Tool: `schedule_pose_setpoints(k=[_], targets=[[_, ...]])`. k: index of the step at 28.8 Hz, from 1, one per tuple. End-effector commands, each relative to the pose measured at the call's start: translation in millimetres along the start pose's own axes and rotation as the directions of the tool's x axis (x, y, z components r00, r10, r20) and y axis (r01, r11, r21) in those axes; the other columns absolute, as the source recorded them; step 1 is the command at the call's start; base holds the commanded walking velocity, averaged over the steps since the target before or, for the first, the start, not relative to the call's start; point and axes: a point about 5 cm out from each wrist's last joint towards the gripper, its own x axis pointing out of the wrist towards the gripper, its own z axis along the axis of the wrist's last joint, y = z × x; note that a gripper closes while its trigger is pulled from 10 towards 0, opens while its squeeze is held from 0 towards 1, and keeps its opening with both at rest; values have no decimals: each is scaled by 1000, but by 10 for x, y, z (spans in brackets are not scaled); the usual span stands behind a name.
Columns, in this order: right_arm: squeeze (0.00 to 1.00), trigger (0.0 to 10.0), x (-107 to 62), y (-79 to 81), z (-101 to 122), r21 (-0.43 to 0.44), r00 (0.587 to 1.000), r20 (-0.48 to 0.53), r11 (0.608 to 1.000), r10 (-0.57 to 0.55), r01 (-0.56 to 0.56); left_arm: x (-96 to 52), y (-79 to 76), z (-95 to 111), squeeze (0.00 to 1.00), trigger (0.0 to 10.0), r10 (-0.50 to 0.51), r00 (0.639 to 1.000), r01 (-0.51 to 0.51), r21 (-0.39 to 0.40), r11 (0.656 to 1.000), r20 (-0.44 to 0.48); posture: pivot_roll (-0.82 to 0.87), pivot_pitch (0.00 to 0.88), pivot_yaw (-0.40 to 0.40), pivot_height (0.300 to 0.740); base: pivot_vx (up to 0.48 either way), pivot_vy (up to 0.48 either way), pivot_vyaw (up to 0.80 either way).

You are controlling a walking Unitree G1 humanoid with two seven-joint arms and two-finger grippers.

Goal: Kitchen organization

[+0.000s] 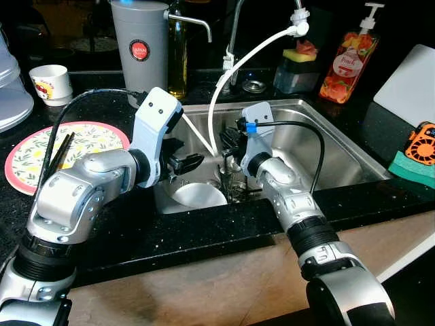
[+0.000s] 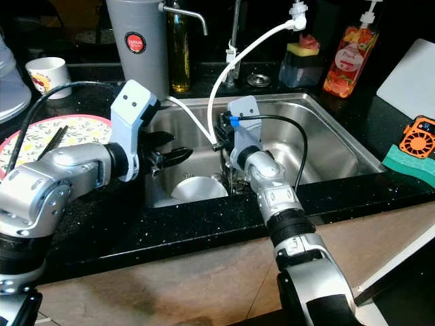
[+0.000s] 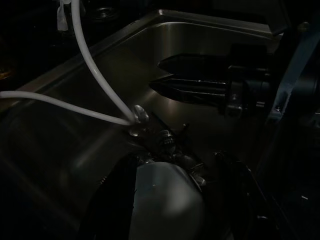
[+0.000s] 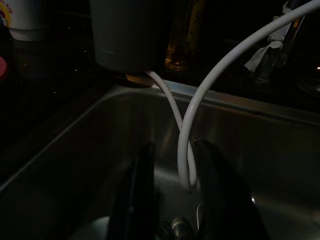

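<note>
A steel sink [image 1: 333, 146] is set into the black counter. A white bowl [image 1: 197, 195] lies at its near left, with some metal utensils [image 1: 234, 187] by the drain. My left gripper [image 1: 185, 163] hovers over the sink's left side just above the bowl, open and holding nothing. In the left wrist view the bowl [image 3: 167, 200] lies between its dark fingers. My right gripper [image 1: 230, 157] points level across the sink middle above the utensils, open. A thin white hose [image 4: 186, 150] hangs between its fingers [image 4: 142, 195] in the right wrist view.
A pink floral plate [image 1: 95, 139] with dark chopsticks [image 1: 58, 156] lies on the counter at left, with a white cup [image 1: 51, 81] behind it. A grey canister [image 1: 139, 47], oil bottle [image 1: 178, 58], sponge holder [image 1: 296, 71] and soap bottle [image 1: 346, 64] line the back. An orange gadget [image 1: 421, 144] sits at right.
</note>
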Motion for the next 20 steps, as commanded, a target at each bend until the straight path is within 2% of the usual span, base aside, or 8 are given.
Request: schedule_pose_setpoints(k=[1, 2, 3, 4, 8, 12, 14, 20], targets=[[1000, 10000, 5, -28, 9, -5, 1000, 2, 1000, -13, 13, -23, 1, -54, 0, 10000, 15, 999, -14, 18, 1000, -35, -21, 85, -57, 740, 0, 0, 0], [435, 10000, 9, -37, 19, -6, 1000, 4, 1000, -18, 18, -28, 9, -50, 0, 10000, 28, 999, -27, 27, 999, -32, -21, 85, -57, 740, 0, 0, 0], [435, 10000, 12, -43, 26, -5, 1000, 5, 1000, -21, 21, -31, 14, -47, 0, 10000, 37, 999, -36, 32, 999, -30, -21, 85, -57, 740, 0, 0, 0], [0, 10000, 17, -59, 49, 4, 999, 11, 1000, -30, 30, -37, 38, -32, 0, 10000, 64, 998, -63, 18, 998, -14, -22, 81, -59, 740, 0, 0, 0], [0, 10000, 30, -116, 155, 14, 998, 47, 999, -51, 50, -52, 265, 91, 0, 10000, 278, 960, -277, -29, 960, 42, -23, 75, -58, 740, 0, 0, 0], [0, 10000, 37, -149, 254, 40, 995, 77, 997, -65, 62, -197, 712, 59, 0, 10000, 640, 768, -640, -42, 767, -16, -29, 70, -54, 740, 0, 0, 0], [0, 10000, 37, -132, 296, 52, 996, 83, 998, -43, 39, -309, 866, -25, 0, 10000, 725, 684, -729, -46, 683, -83, -29, 69, -54, 740, 0, 0, 0], [0, 10000, -3, 213, 400, 97, 959, 55, 954, 280, -284, -425, 924, -200, 0, 10000, 749, 627, -761, 35, 648, -213, -27, 71, -54, 740, 0, 0, 0]])
